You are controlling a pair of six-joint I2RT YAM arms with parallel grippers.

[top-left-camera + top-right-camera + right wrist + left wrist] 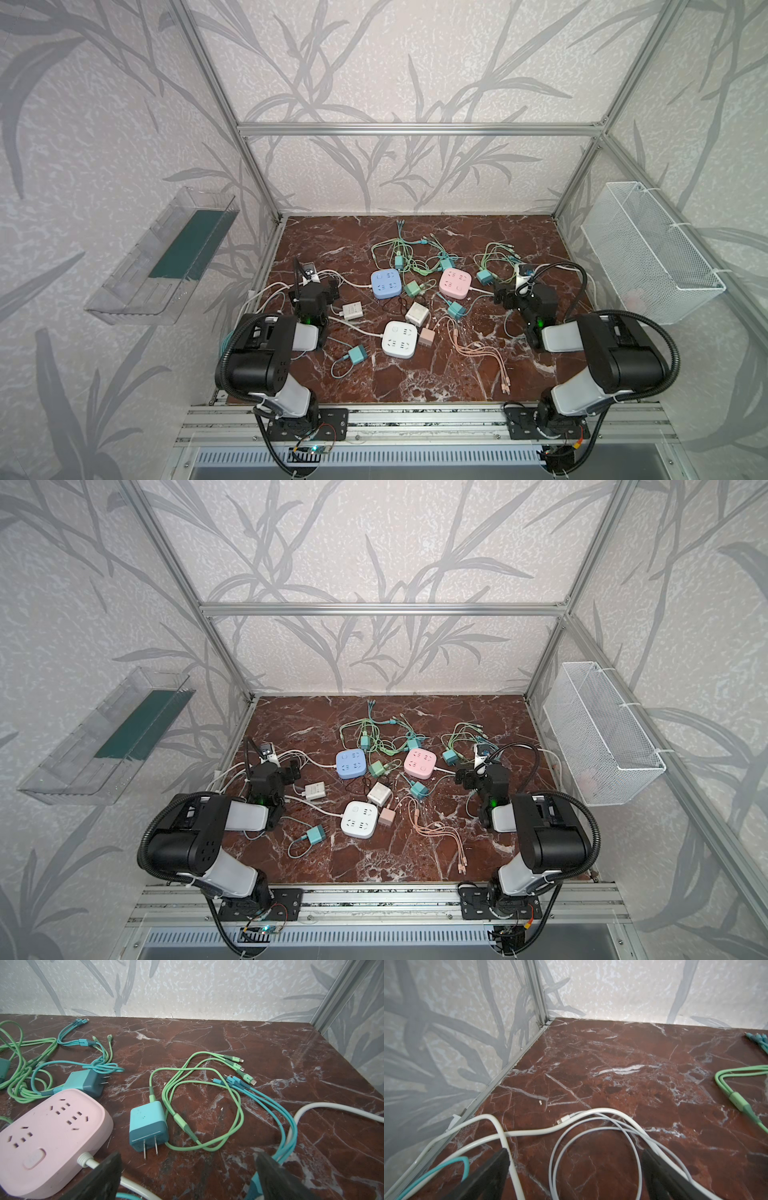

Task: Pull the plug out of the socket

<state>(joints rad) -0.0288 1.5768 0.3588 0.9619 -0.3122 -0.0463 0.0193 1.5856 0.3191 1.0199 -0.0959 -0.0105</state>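
Note:
Three square sockets lie on the marble table: blue (pixel 386 284), pink (pixel 455 283) (pixel 47 1126) and white (pixel 399 338). A small pink plug (pixel 427 336) lies against the white socket's right edge; I cannot tell whether it is inserted. Loose teal plugs (pixel 356 354) (pixel 147 1124) and a white cube plug (pixel 417 313) lie about. My left gripper (pixel 328 291) (pixel 575 1159) is open over coiled white cable, left of the blue socket. My right gripper (pixel 500 297) (pixel 189 1159) is open, empty, just right of the pink socket.
Green and teal charging cables (pixel 407 249) tangle behind the sockets, and a pink cable (pixel 482 353) runs toward the front. White cords (pixel 591 1126) lead to a wall strip (pixel 309 272) at the left. A wire basket (pixel 648 253) hangs right, a clear shelf (pixel 162 257) left.

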